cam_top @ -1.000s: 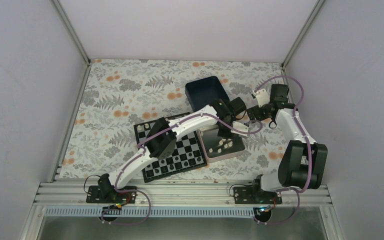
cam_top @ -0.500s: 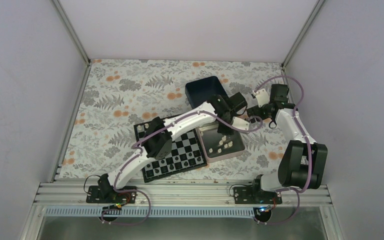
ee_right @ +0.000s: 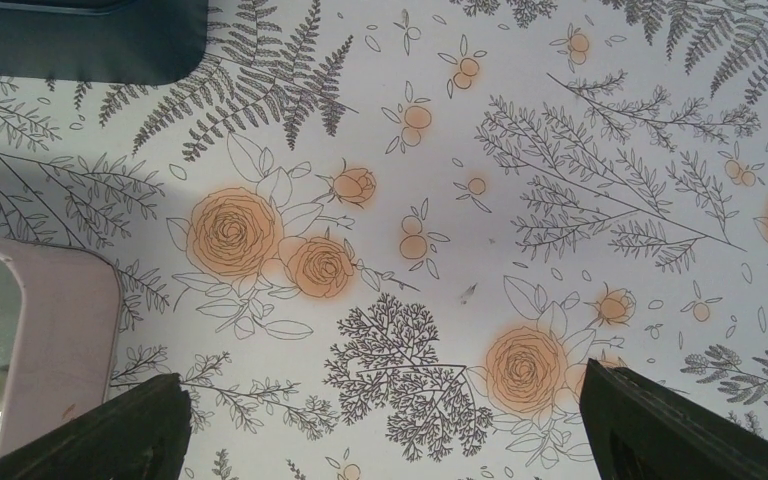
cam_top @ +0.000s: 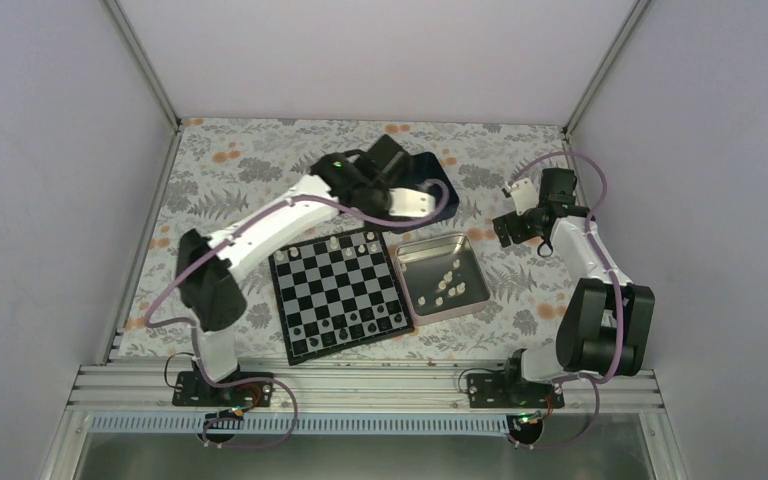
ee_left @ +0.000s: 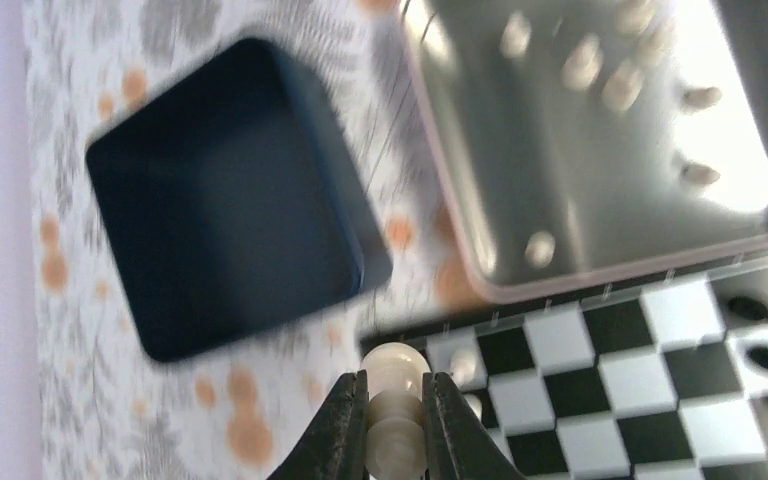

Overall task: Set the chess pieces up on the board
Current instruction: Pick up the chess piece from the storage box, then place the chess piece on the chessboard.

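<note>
My left gripper (ee_left: 395, 402) is shut on a cream-white pawn (ee_left: 396, 368), whose round head shows above the fingertips. It hangs over the far right corner of the checkered board (ee_left: 615, 375), between the dark blue box and the silver tin. From above, the left gripper (cam_top: 402, 211) sits at the board's (cam_top: 338, 290) far edge. Several white pieces (cam_top: 335, 243) stand in the board's far rows, and small black pieces (cam_top: 345, 325) fill the near rows. More white pieces (cam_top: 444, 283) lie in the tin. My right gripper (ee_right: 390, 440) is open over bare cloth, right of the tin.
The dark blue box (cam_top: 438, 178) stands just behind the left gripper. The silver tin (cam_top: 468, 252) lies right of the board, touching its edge. Its pale rim (ee_right: 55, 320) shows at the left of the right wrist view. Flowered cloth (cam_top: 240, 190) covers the table.
The left arm has lifted out of the tin and swung back and left to the board's far right corner, carrying the pawn. The right arm has stayed still.
</note>
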`<move>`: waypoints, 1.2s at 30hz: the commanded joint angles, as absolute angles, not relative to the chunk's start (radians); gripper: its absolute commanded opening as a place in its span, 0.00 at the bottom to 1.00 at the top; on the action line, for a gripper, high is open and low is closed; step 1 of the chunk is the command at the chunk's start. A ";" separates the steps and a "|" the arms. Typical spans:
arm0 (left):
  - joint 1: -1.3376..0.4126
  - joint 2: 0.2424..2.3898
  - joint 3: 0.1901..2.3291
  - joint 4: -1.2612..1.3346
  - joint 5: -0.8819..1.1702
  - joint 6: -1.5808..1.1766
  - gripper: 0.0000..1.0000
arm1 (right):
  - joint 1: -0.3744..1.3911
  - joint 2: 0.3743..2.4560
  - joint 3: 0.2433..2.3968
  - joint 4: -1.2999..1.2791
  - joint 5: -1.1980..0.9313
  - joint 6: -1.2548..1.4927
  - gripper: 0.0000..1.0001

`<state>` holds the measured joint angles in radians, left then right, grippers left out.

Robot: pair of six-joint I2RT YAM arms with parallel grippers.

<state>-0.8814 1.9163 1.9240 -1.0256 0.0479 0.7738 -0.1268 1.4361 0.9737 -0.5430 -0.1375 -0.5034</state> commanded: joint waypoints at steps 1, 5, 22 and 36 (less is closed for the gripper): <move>-0.776 1.784 1.712 -0.955 0.018 0.762 0.07 | -0.133 1.453 0.999 -0.545 -0.140 -0.504 1.00; -0.670 1.680 1.512 -0.879 0.027 0.768 0.07 | -0.133 1.454 1.000 -0.547 -0.139 -0.503 1.00; -0.494 1.696 1.234 -0.728 0.092 0.805 0.07 | -0.131 1.470 0.997 -0.548 -0.130 -0.505 1.00; -0.437 1.731 1.185 -0.681 0.122 0.819 0.07 | -0.131 1.475 0.994 -0.545 -0.126 -0.507 1.00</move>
<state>-0.4458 1.7172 1.2026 -0.7105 0.0910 0.8043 -0.1268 1.4609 0.9756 -0.5495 -0.1360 -0.5034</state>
